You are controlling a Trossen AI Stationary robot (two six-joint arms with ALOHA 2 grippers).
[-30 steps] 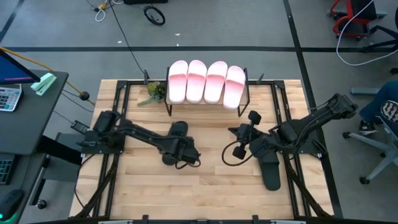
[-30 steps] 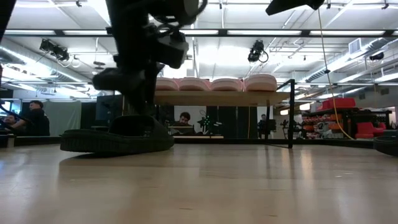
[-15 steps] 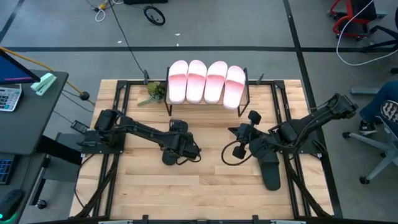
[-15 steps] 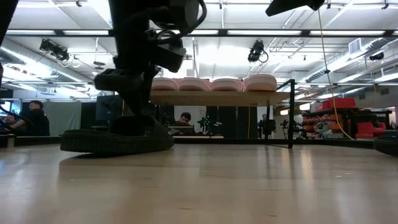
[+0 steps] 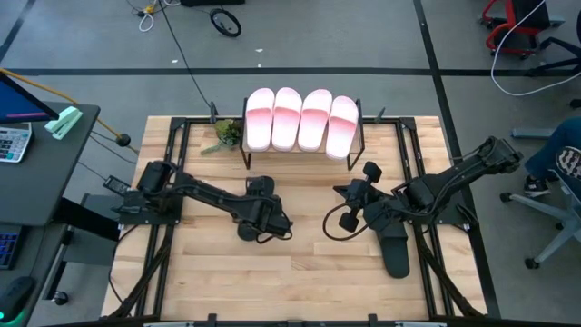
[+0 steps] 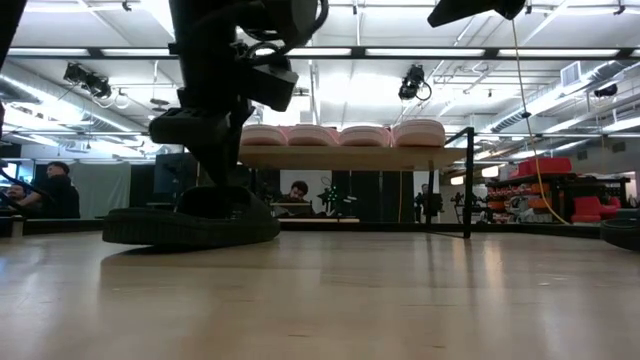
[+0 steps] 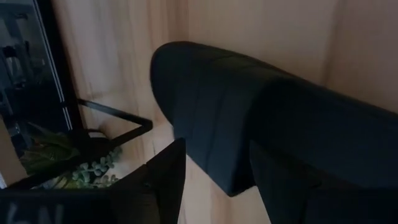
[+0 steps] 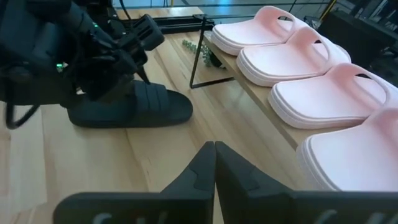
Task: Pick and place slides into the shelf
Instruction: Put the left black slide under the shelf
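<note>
Four pale pink slides (image 5: 301,119) lie side by side on the shelf's wooden top board (image 6: 350,157). One black slide (image 6: 190,222) rests flat by its sole on the table left of centre. My left gripper (image 5: 261,216) comes down on it from above, part open at its strap. The other black slide (image 5: 397,251) lies flat near the table's right edge. My right gripper (image 8: 214,152) hovers shut near the table's middle (image 5: 349,207), touching nothing and pointing toward the shelf and the left arm. My left gripper is at the edge of the black slide's wide strap (image 7: 227,177), with its two fingers (image 7: 168,177) apart and not gripping it. The fingers come from above, pointing down. The slide's sole (image 6: 180,235) stays on the table.
A small green plant sprig (image 5: 223,133) lies beside the shelf's left leg (image 5: 245,156). Black frame rails (image 5: 177,136) run along the table's sides. Bare wood lies in front of the shelf and along the near edge (image 5: 300,282). People sit beyond the table (image 6: 55,190).
My left gripper has shifted a little over the black slide. In the low view the slide's end has slid slightly along the table, and the slide remains flat on the wood. The right arm has kept still.
</note>
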